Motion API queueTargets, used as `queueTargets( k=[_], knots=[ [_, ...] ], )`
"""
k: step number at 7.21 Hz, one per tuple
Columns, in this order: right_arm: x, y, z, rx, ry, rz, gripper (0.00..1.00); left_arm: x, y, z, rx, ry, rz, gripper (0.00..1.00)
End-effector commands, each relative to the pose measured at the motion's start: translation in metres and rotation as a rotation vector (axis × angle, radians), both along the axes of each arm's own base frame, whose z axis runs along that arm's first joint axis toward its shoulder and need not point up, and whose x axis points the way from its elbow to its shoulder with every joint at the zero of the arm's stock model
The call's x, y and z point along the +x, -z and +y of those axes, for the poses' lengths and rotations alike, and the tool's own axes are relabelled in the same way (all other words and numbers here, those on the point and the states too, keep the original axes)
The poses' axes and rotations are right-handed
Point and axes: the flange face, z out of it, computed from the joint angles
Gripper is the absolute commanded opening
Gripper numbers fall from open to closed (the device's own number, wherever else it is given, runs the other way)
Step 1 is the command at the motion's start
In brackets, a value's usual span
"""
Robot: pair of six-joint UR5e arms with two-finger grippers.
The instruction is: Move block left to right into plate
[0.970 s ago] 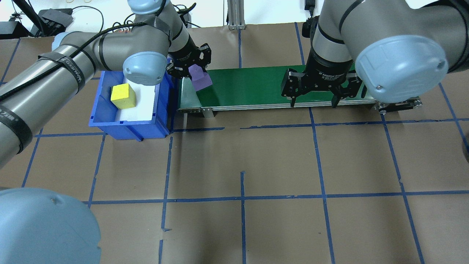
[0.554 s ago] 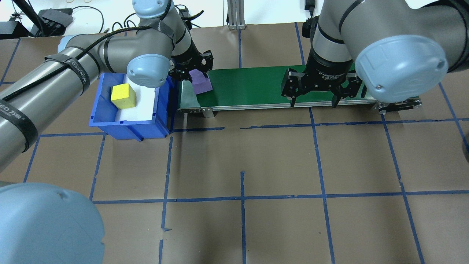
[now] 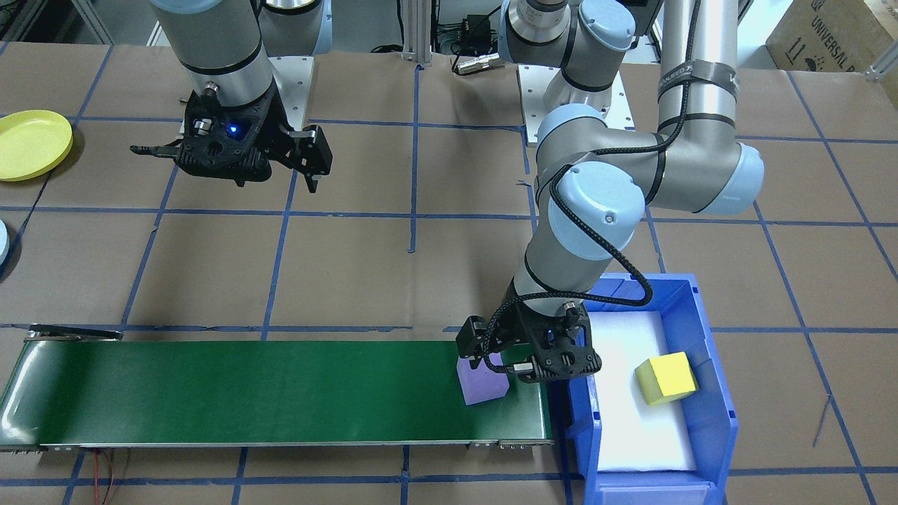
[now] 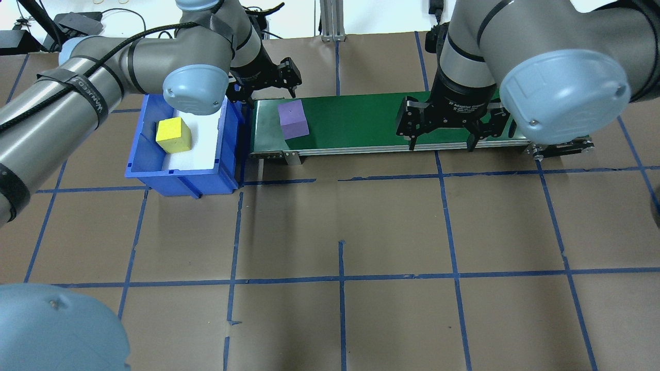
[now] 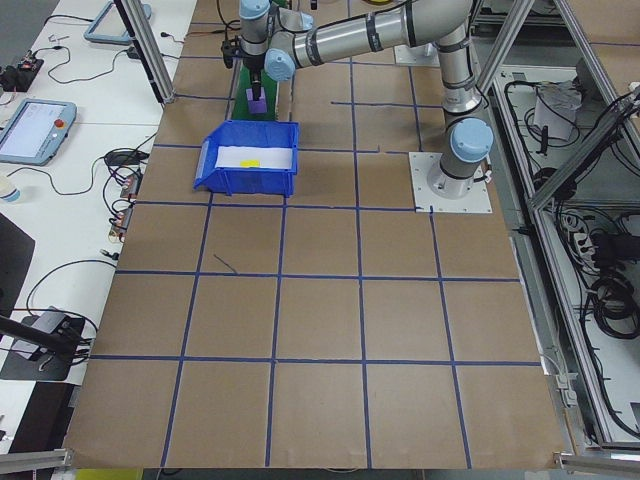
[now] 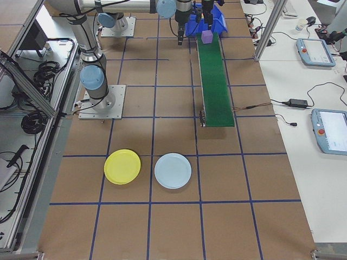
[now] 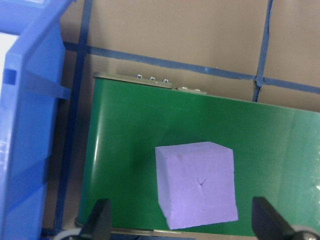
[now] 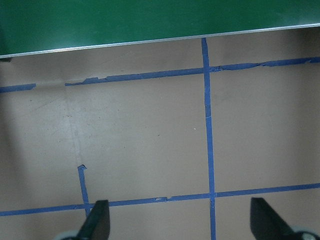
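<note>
The desk (image 4: 361, 319) is covered in brown paper with a blue tape grid, and a long green conveyor belt (image 4: 361, 121) lies across it. At the belt's left end sits a blue bin (image 4: 227, 154) holding a yellow cube (image 4: 173, 135). The yellow plate (image 6: 122, 166) lies well away, beyond the belt's far end. The purple block (image 4: 293, 119) rests on the belt near the bin, just released. Just above it hangs the left hand (image 3: 501, 365), fingers apart; the right hand (image 4: 441, 139) hovers spread and empty.

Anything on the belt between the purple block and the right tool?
Nothing visible. The belt is bare from the block to the right tool, which hangs open near its far end.
</note>
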Motion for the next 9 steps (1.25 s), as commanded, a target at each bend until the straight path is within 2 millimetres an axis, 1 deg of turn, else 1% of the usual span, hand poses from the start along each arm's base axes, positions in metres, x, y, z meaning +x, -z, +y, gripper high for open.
queueTargets(
  k=[1, 2, 3, 4, 5, 6, 7, 8, 9],
  knots=[
    [-0.001, 0.0, 0.0, 0.0, 0.001, 0.001, 1.0, 0.087, -0.029, -0.003, 0.035, -0.152, -0.094, 1.0],
    [-0.001, 0.0, 0.0, 0.0, 0.001, 0.001, 1.0, 0.132, -0.039, 0.002, 0.036, -0.273, -0.139, 1.0],
    [0.0, 0.0, 0.0, 0.0, 0.0, -0.001, 1.0, 0.165, -0.044, 0.011, 0.064, -0.436, -0.138, 1.0],
    [0.0, 0.0, 0.0, 0.0, 0.0, -0.001, 1.0, 0.173, -0.043, 0.02, 0.086, -0.611, -0.123, 1.0],
    [0.0, 0.0, 0.0, 0.0, 0.001, 0.001, 1.0, 0.174, -0.032, 0.026, 0.108, -0.711, -0.113, 1.0],
    [0.0, 0.0, 0.0, 0.0, 0.0, 0.001, 1.0, 0.182, -0.022, 0.026, 0.106, -0.909, -0.104, 1.0],
    [0.0, 0.001, 0.0, 0.001, 0.0, 0.001, 1.0, 0.193, -0.019, 0.02, 0.053, -1.082, -0.117, 1.0],
    [0.0, 0.001, 0.0, 0.002, 0.0, -0.001, 1.0, 0.195, -0.002, 0.017, 0.063, -1.213, -0.106, 1.0],
    [0.0, 0.001, 0.0, 0.003, 0.001, -0.001, 1.0, 0.197, 0.01, 0.005, 0.044, -1.347, -0.077, 1.0]
  ],
)
